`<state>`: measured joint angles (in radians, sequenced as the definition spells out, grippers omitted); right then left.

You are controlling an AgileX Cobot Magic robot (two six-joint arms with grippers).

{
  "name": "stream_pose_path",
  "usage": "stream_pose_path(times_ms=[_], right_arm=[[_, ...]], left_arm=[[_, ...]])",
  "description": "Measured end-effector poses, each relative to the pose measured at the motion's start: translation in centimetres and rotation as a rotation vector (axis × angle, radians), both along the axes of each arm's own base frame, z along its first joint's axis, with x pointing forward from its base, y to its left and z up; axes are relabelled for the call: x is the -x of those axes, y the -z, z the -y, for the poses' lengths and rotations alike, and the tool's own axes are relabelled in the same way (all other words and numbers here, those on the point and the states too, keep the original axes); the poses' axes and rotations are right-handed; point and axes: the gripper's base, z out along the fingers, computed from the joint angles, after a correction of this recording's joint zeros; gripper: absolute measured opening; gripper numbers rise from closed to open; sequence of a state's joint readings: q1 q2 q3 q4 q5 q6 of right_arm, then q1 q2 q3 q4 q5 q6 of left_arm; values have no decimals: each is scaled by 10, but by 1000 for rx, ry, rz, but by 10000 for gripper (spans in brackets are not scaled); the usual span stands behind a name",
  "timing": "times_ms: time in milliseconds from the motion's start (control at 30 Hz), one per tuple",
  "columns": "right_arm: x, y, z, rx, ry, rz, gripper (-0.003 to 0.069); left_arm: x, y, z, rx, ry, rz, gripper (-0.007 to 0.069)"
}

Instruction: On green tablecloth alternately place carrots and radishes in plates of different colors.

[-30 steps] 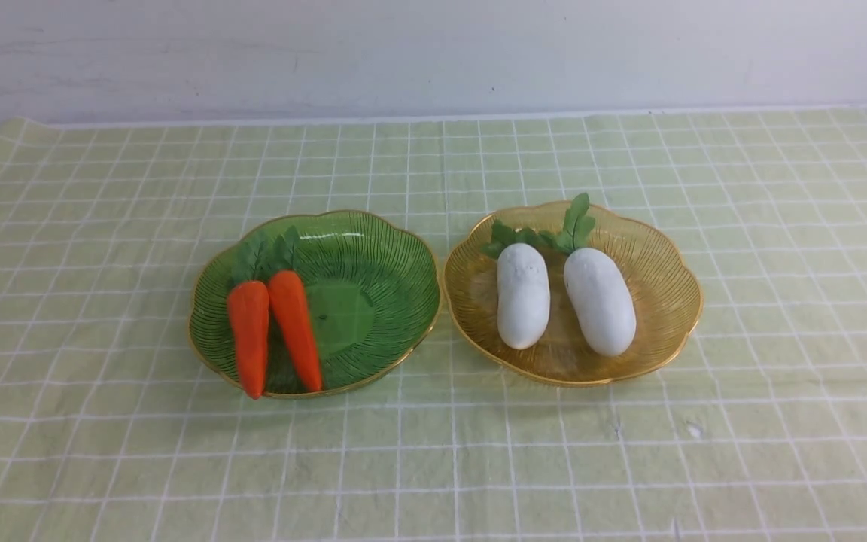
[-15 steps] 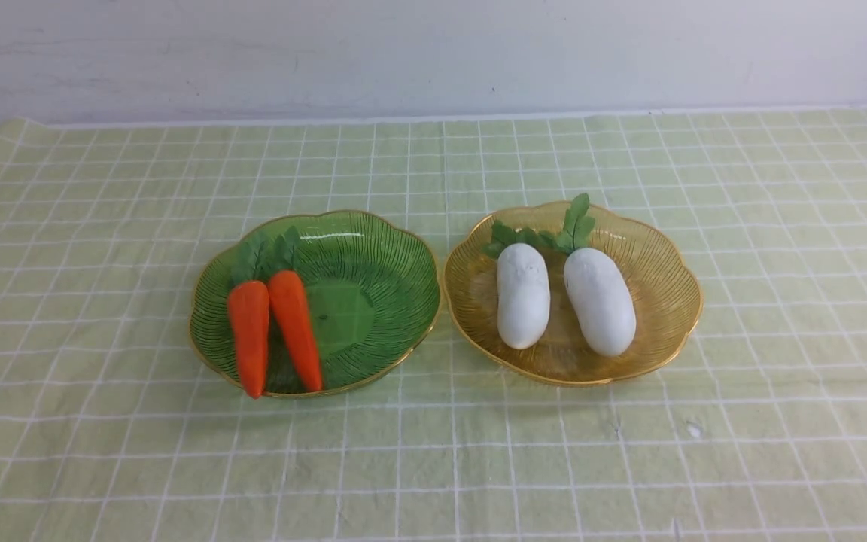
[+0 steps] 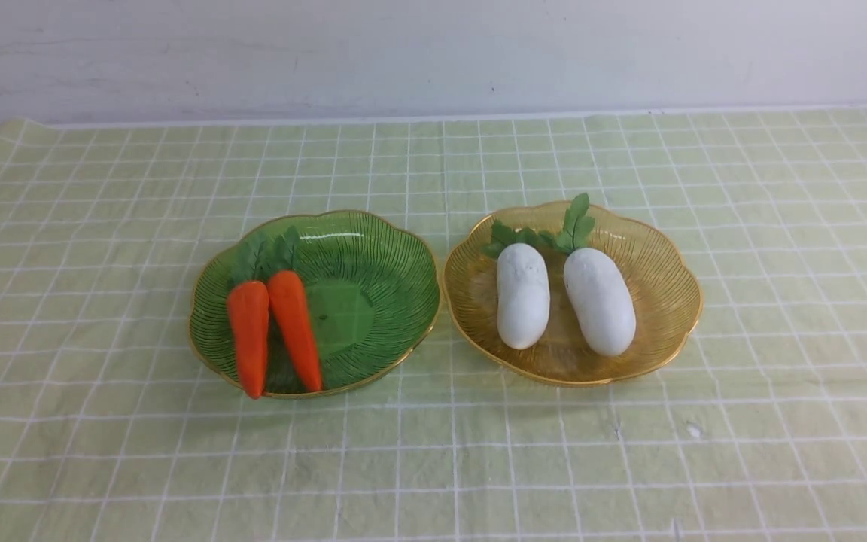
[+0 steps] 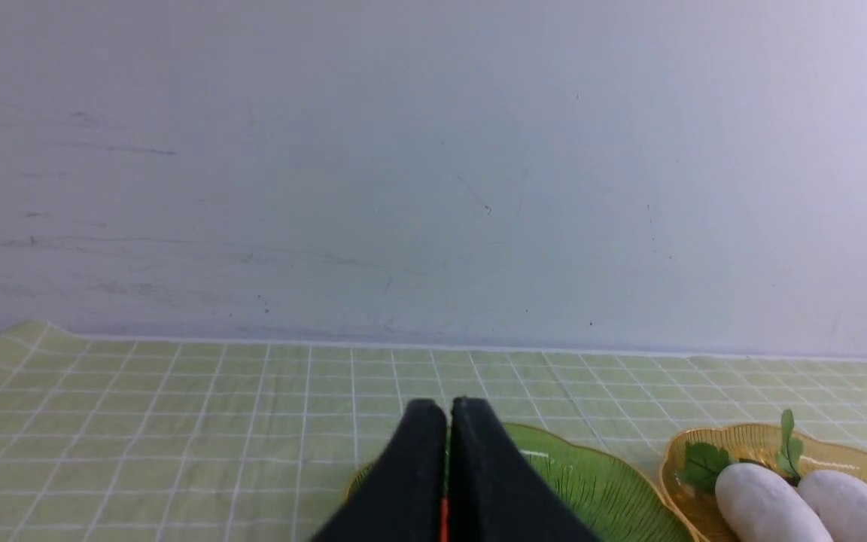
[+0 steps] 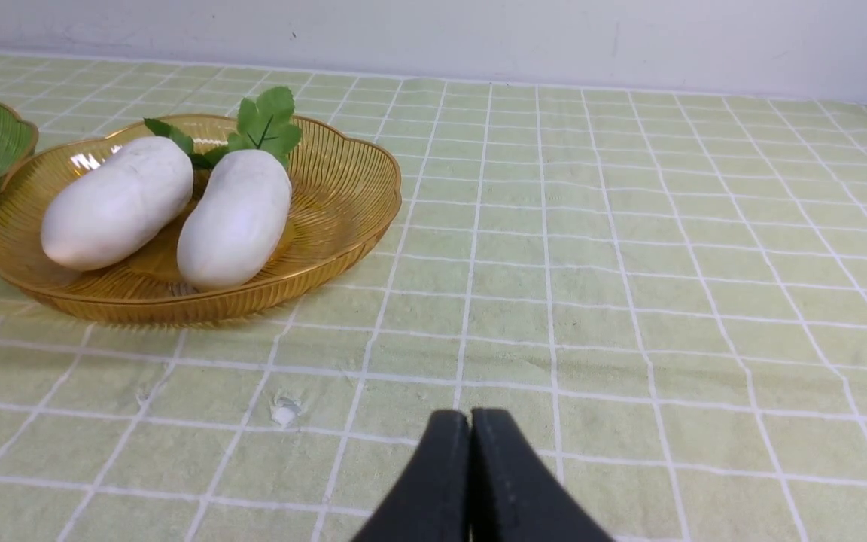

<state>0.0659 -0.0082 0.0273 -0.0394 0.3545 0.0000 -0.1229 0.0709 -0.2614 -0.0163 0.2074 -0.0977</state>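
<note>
The left gripper (image 4: 448, 421) has its dark fingers drawn together, with a thin seam between them; in its wrist view a sliver of orange shows at that seam, and the front view shows both carrots lying in their dish. The right gripper (image 5: 470, 429) is likewise closed, its two fingertips meeting over the cloth with nothing between them.

The green ribbed dish (image 3: 373, 331), translucent with a scalloped gold rim, holds two carrots, both in its left part. They are glossy orange, smooth and tapered, with dark green leafy tops. The left carrot (image 3: 250, 335) lies with its leaves toward the wall and its tip toward the robot, over the near rim; its long axis runs nearly straight away from the robot. The right carrot (image 3: 295, 327) points the same way, its axis slanting so that the tip lies further right.

Just right of it sits the amber ribbed dish (image 3: 663, 301), also gold-rimmed, holding two matte white, blunt, oblong radishes with green leaf tufts. The left radish (image 3: 523, 297) runs almost straight toward the robot; the right radish (image 3: 600, 301) slants, its near end further right. Both have their leaves toward the wall.

Under the two dishes spreads one pale green tablecloth (image 3: 433, 467) with a white grid, reaching back to the whitish wall (image 3: 433, 60).
</note>
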Motion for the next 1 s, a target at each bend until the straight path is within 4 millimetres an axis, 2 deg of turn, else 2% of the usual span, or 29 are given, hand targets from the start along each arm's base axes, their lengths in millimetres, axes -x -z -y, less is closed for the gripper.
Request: stream_pose_path(times_ms=[433, 533, 800, 1000], right_arm=[[0, 0, 0, 0, 0, 0, -15], [0, 0, 0, 0, 0, 0, -15], [0, 0, 0, 0, 0, 0, -15], [0, 0, 0, 0, 0, 0, -15]], left_arm=[[-8, 36, 1, -16, 0, -124, -8], [-11, 58, 1, -40, -3, -186, -8], [-8, 95, 0, -78, -8, -257, -8], [-7, 103, 0, -75, -6, -322, -8]])
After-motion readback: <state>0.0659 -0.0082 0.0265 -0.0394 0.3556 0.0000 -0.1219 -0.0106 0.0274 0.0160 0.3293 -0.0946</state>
